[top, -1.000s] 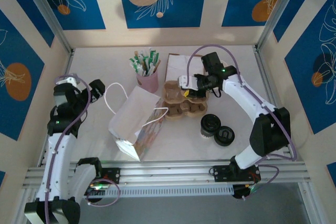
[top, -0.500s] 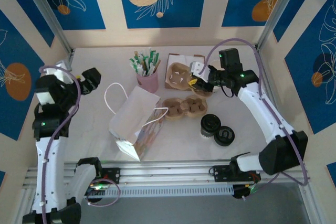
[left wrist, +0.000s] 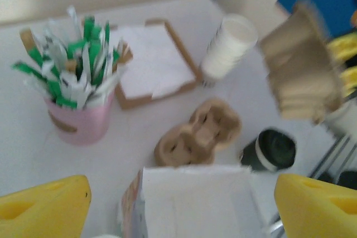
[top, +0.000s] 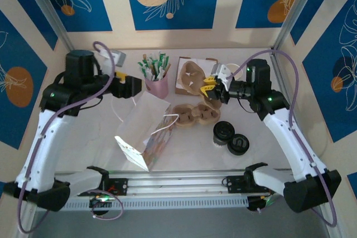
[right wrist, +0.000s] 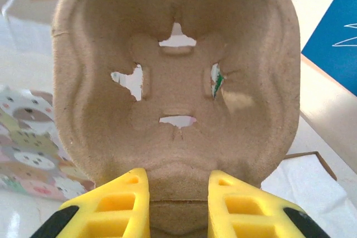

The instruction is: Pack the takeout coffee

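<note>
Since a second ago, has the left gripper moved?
Yes. In the top view the left gripper has swung rightward and now sits just left of the pink cup, which stayed put.

Right tool (top: 212, 88) now holds one cup carrier (top: 192, 77) up off the other carrier (top: 192, 114) (tilted on edge), while the left tool (top: 133, 86) swings in beside the pink cup (top: 157, 86).

takeout coffee (left wrist: 273, 150) blurred, paper bag (left wrist: 195, 199) cropped below

No legible writing anywhere (sachets (left wrist: 72, 65) perhaps printed, too blurred).
</note>
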